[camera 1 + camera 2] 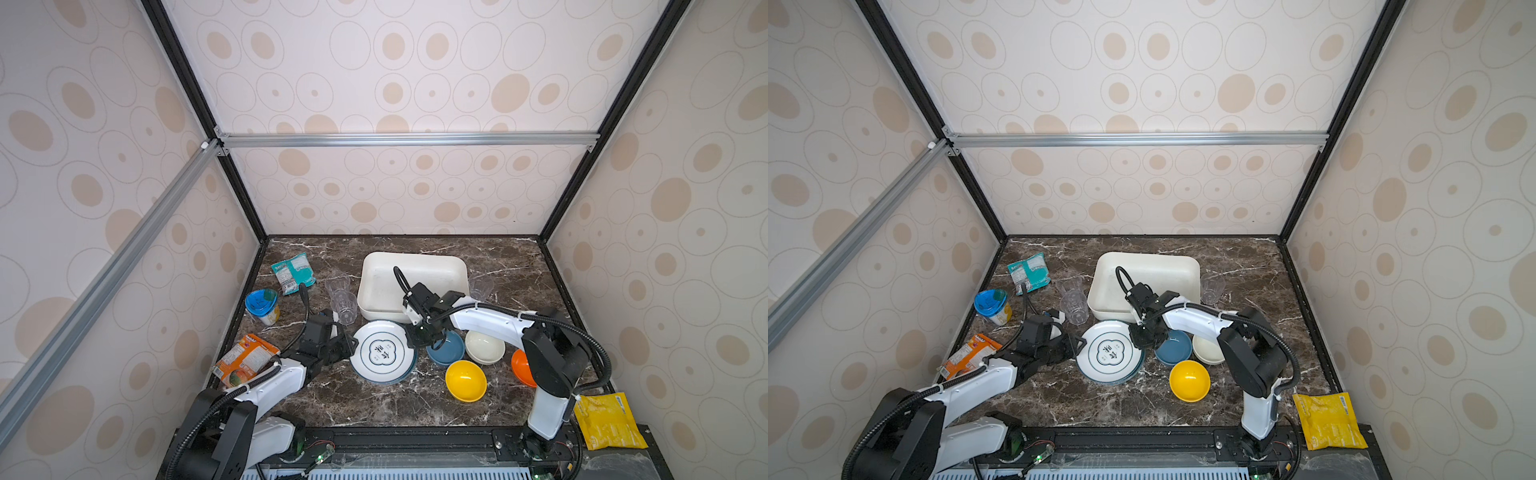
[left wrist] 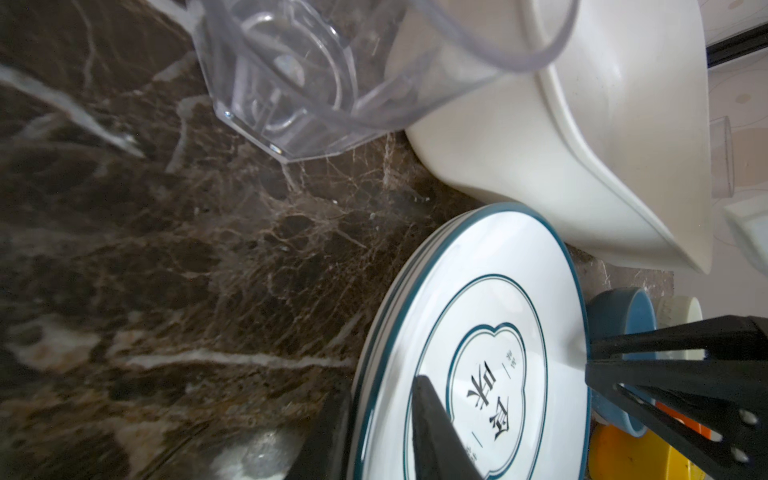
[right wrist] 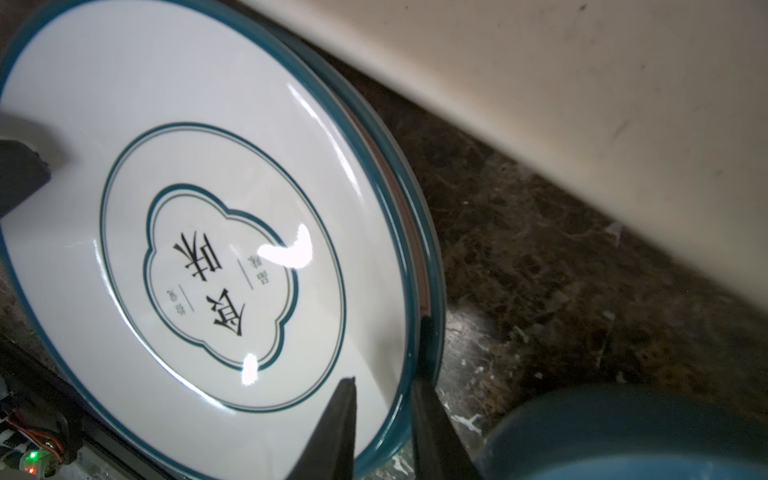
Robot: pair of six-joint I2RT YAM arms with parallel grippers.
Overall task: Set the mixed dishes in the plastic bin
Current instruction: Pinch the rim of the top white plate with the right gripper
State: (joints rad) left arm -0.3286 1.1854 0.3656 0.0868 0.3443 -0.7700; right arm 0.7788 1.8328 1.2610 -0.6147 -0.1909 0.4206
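**White plastic bin [image 1: 376, 291] empty, every dish outside**

At frame centre it holds nothing. Plate stack [image 1: 382, 352] lies just below it. Left gripper [image 1: 352, 348] and right gripper [image 1: 413, 337] straddle its opposite rims, jaws narrowed, clamping unclear. Four bowls [image 1: 465, 380] at lower right and clear cups [image 1: 345, 305] beside the bin wait.

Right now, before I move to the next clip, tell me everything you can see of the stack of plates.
The stack of plates is round, glossy white, ceramic-looking, with teal rims, ringed lines and black Chinese characters inside a lobed frame. At least two rims show, slightly offset, resting on the dark marble table, just in front of the plastic bin. The left tool and right tool straddle opposite rim edges; a firm pinch cannot be confirmed.
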